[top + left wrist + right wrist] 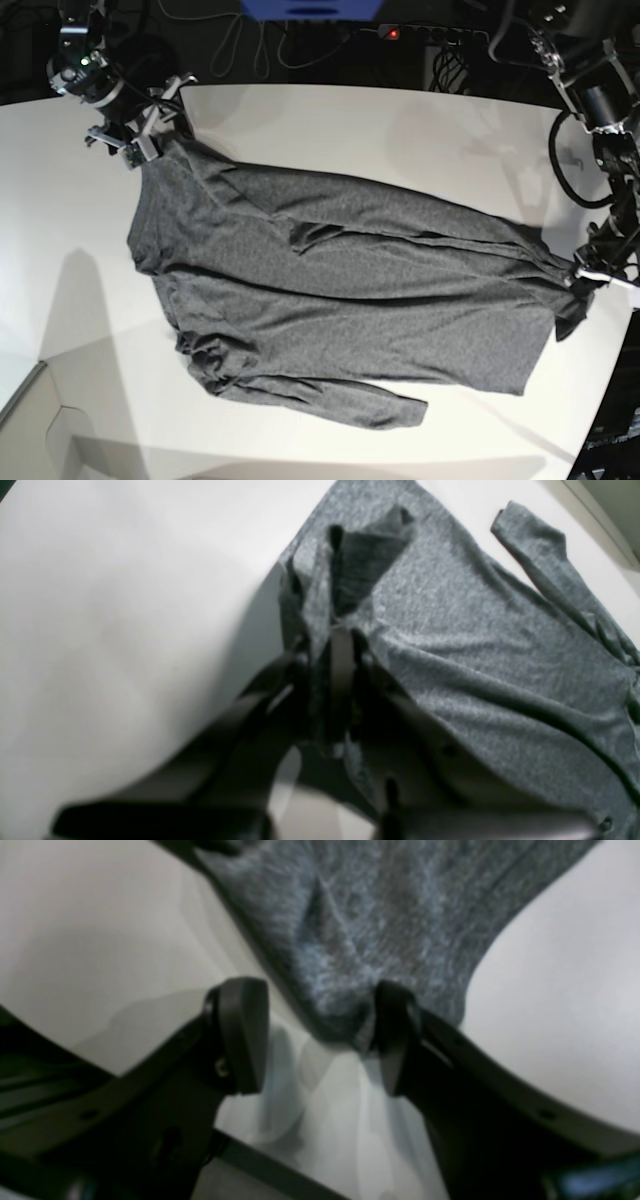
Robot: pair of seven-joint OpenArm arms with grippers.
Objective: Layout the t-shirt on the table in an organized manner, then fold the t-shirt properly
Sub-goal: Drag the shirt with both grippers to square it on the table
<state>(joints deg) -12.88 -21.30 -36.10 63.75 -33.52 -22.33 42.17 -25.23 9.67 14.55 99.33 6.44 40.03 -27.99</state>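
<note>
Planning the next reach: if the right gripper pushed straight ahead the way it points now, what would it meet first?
The t-shirt. The open right gripper has grey cloth right at its fingertips, one finger apparently already touching the edge, though blur hides depth.

We've got open table (330, 115) along the far edge; the t-shirt (340, 300) blankets the middle, sleeve trailing at the near side.

even light, blurred wrist views
</note>
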